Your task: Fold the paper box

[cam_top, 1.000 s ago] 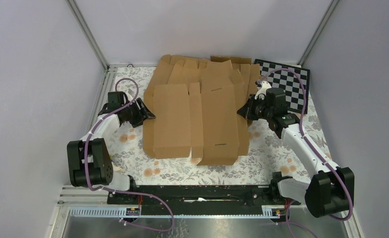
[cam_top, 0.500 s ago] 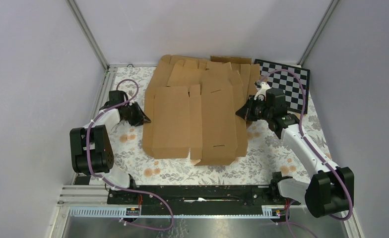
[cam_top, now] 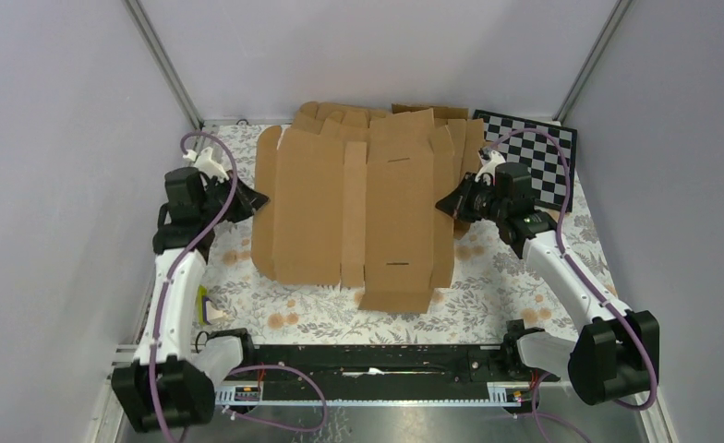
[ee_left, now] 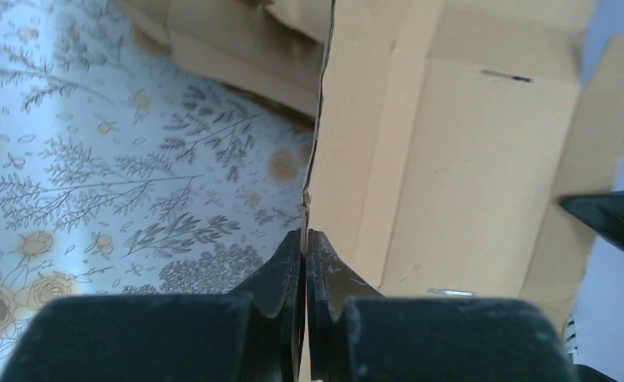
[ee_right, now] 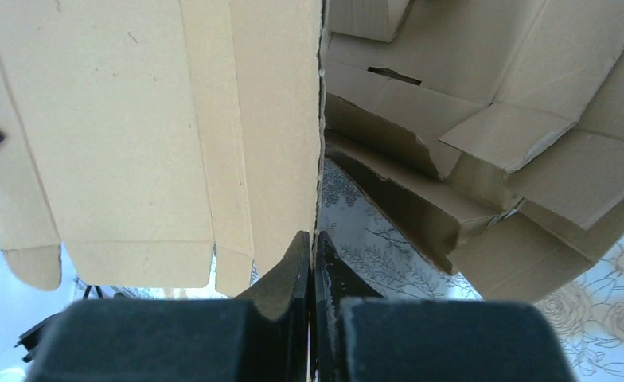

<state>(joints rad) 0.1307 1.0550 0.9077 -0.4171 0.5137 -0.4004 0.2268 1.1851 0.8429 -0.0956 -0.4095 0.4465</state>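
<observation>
Top external view: I am holding the paper box (cam_top: 354, 217) by 2 opposite edges. Both the left gripper (cam_top: 255, 199) and the right gripper (cam_top: 443, 205) are clamping their jaws on it.

Blank pile (cam_top: 423, 111); checkerboard (cam_top: 536, 162); floral tablecloth (cam_top: 488, 288)

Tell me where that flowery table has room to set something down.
Bare cloth lies between the paper box and the base rail, and near the right arm. The far side is crowded: stacked cardboard, checkerboard.
</observation>
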